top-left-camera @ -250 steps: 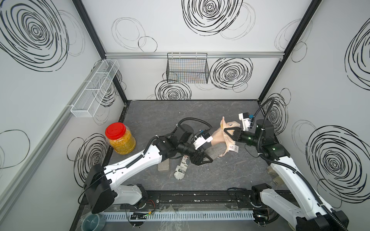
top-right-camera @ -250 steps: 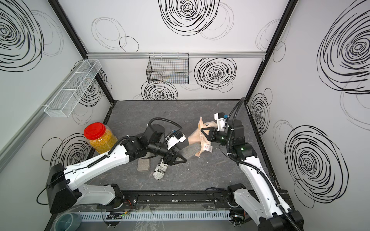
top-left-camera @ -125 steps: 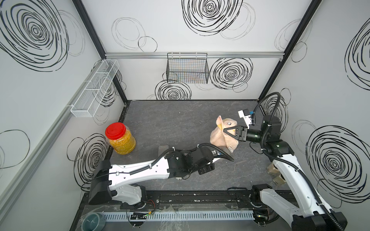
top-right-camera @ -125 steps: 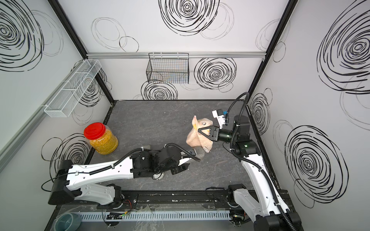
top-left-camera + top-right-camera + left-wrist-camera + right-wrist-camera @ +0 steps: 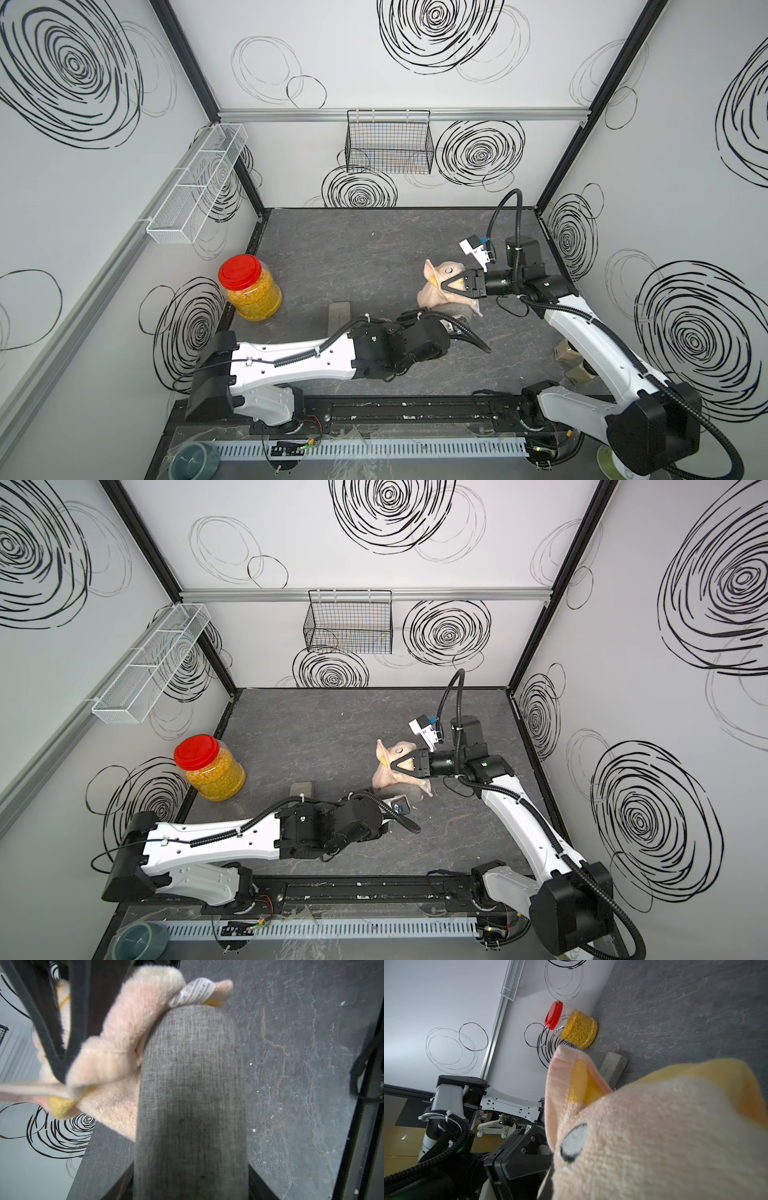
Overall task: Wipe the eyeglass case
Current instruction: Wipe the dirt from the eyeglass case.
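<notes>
Left pincer (image 5: 191, 1185), clamped around the eyeglass case (image 5: 191, 1084), braced it. Right pincer (image 5: 444, 287), pinching the cloth (image 5: 430, 296), held it against the case's end for wiping.

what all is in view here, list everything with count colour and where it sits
eyeglass case: one, grey fabric, in the left gripper, far end against the cloth
cloth: one, pale pink with yellow, in the right gripper, right of centre
jar: one, red lid and yellow contents, upright at the tabletop's left edge
grey block: one, grey, flat on the tabletop right of the jar
wire basket: one, black, hung on the back wall
mesh shelf: one, white, on the left wall
tabletop: one, dark grey
left gripper: one, black, shut on the eyeglass case
right gripper: one, black, shut on the cloth
</notes>
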Robot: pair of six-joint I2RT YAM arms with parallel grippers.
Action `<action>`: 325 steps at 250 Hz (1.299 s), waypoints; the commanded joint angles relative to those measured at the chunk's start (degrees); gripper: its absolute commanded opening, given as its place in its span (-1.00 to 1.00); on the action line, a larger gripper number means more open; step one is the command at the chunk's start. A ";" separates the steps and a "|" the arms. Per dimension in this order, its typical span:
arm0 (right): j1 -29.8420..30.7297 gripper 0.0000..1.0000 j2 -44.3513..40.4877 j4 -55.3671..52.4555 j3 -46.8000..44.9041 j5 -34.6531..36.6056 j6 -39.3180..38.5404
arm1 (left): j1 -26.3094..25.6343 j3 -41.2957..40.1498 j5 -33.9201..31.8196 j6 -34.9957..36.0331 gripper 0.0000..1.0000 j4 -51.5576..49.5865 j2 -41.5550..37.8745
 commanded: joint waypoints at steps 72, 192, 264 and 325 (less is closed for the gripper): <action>1.17 -1.00 -4.35 -1.17 1.02 1.26 -3.19 | 0.83 -0.15 -3.28 0.48 0.23 4.88 -2.61; 9.20 -1.00 6.69 -2.71 5.97 4.70 -5.18 | -0.11 -0.72 -5.54 1.40 0.23 5.91 -2.55; -1.09 -1.00 -5.22 -10.95 0.10 5.95 -9.22 | 1.96 -4.11 -5.52 -1.37 0.22 5.26 -4.80; -4.03 -1.00 -13.97 -11.13 -0.53 16.93 -5.65 | 1.89 -6.13 -3.80 -9.10 0.22 3.75 -4.72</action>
